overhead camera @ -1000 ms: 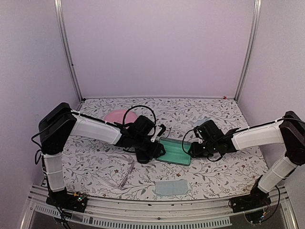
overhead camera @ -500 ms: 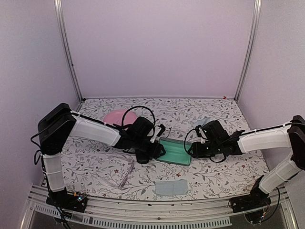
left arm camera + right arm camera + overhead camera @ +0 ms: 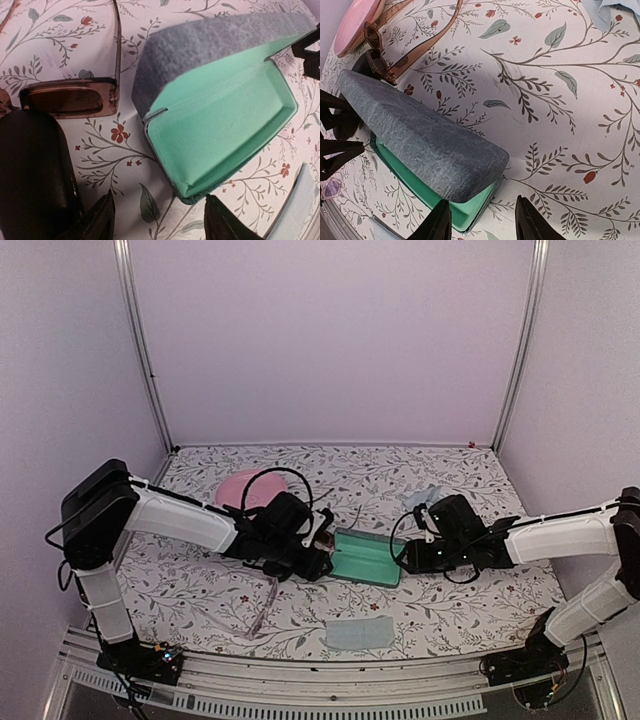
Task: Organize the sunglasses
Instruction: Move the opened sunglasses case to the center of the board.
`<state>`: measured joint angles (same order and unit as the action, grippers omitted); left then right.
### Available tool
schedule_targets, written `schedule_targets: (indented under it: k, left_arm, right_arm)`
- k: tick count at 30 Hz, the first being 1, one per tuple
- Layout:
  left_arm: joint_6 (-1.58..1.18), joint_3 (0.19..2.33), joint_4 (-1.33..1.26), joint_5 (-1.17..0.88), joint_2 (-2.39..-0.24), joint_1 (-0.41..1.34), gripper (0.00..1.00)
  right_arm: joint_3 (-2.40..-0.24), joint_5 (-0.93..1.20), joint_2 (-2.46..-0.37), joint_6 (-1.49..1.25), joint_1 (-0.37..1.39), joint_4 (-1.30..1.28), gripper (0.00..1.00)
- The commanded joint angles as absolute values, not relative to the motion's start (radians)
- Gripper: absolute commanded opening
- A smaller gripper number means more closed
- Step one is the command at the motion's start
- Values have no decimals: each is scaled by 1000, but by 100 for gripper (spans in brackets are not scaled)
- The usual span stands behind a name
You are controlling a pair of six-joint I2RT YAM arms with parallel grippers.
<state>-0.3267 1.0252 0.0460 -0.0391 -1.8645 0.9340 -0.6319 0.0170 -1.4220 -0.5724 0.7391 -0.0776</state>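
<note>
The reddish-brown sunglasses (image 3: pixel 70 97) lie open on the floral table just left of the open grey-blue case (image 3: pixel 200 45) with its green lining (image 3: pixel 225 130). They also show in the right wrist view (image 3: pixel 380 65) beyond the case lid (image 3: pixel 420 145). The pale, near-transparent glasses (image 3: pixel 265 605) lie nearer the front, left of centre. My left gripper (image 3: pixel 160 220) is open and empty at the case's left near corner (image 3: pixel 318 562). My right gripper (image 3: pixel 482 222) is open and empty at the case's right end (image 3: pixel 408 558).
A black oblong hard case (image 3: pixel 35 175) lies beside my left fingers. A pink plate (image 3: pixel 245 485) sits at the back left. One pale blue cloth (image 3: pixel 360 633) lies near the front edge, another (image 3: pixel 425 495) behind my right gripper.
My left arm has drawn slightly left from the case. My right gripper has opened a little wider. The case and both glasses have not moved.
</note>
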Motion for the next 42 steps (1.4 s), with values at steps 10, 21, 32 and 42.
schedule_targets:
  k: [10, 21, 32, 42]
  left_arm:
    - [-339, 1055, 33, -111, -1895, 941, 62]
    - [-336, 1114, 43, -111, -1957, 954, 62]
    - [-323, 1110, 32, -125, -2010, 987, 57]
    - [-351, 1040, 34, -106, -1934, 1029, 51]
  right_arm:
    - [-590, 51, -1397, -589, 741, -53, 47]
    - [-584, 100, -1474, -597, 747, 2, 45]
    - [-585, 122, -1537, -612, 770, 56, 35]
    - [-573, 100, -1515, -634, 820, 43, 29]
